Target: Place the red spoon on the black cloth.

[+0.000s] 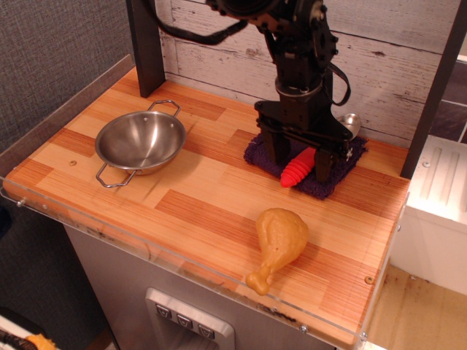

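Note:
The red spoon (298, 170) lies on the black cloth (341, 165) at the back right of the wooden table. Its ribbed red handle points toward the cloth's front edge, and its small silver bowl (349, 122) shows behind the arm near the wall. My gripper (298, 162) stands low over the cloth, open, with one finger on each side of the handle and a gap on both sides. The arm hides much of the cloth; only its left corner and right part show.
A steel two-handled bowl (140, 142) sits at the left of the table. A yellow toy drumstick (279, 240) lies near the front edge. Dark posts (146, 44) stand at the back left and right, with a plank wall behind.

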Motion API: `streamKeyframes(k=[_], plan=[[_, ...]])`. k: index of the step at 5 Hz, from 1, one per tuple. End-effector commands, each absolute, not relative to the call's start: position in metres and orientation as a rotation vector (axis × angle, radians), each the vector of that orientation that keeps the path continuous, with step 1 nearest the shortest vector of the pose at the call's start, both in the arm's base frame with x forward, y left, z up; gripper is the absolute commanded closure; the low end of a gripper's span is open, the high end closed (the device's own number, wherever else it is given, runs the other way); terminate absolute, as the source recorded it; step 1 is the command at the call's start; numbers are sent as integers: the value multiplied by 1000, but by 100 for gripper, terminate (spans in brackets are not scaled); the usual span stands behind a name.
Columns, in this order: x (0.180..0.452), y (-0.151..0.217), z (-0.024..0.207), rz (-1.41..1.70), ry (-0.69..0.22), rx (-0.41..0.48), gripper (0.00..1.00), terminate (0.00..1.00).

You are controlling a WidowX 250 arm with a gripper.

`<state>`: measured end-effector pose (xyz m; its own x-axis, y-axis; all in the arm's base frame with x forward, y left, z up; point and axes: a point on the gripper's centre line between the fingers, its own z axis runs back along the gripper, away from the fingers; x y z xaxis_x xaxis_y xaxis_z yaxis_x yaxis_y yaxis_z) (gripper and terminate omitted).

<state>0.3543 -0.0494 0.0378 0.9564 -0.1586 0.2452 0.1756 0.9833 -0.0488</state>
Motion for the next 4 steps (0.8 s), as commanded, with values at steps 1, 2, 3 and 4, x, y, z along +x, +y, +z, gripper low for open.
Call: streamKeyframes(k=[1, 2, 3, 4], plan=[[326, -26, 119, -54, -372, -86, 0, 0], [306, -5, 132, 17, -352, -68, 0, 0], [294, 14, 122, 36, -277, -34, 0, 0], [287, 28, 106, 5, -182, -11, 0, 0]])
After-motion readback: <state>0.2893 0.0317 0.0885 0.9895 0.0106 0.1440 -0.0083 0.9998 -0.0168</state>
